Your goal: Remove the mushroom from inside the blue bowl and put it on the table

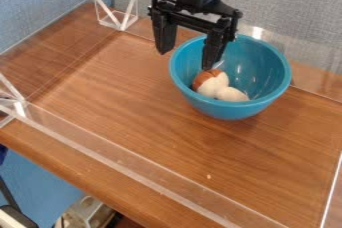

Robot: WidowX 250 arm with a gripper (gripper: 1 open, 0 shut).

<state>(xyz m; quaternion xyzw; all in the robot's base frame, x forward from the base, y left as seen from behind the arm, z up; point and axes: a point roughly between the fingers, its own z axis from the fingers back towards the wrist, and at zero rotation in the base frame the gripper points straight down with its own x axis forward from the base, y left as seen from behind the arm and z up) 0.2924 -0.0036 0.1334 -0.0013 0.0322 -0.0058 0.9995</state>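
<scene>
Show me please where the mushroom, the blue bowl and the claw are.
mushroom (pixel 221 88), camera view, cream stem.
blue bowl (pixel 267 84), camera view, inner right wall.
claw (pixel 190 44), camera view, midway between its fingertips.

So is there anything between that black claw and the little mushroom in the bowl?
Nothing shows between them. In the camera view the open gripper hangs at the blue bowl's back rim, one finger dipping inside beside the mushroom. Contact can't be judged.

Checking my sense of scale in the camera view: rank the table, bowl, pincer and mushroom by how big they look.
1. Table, largest by far.
2. Bowl.
3. Pincer, open; it sits partly in front of the bowl, but looks smaller.
4. Mushroom, smallest, inside the bowl.
</scene>
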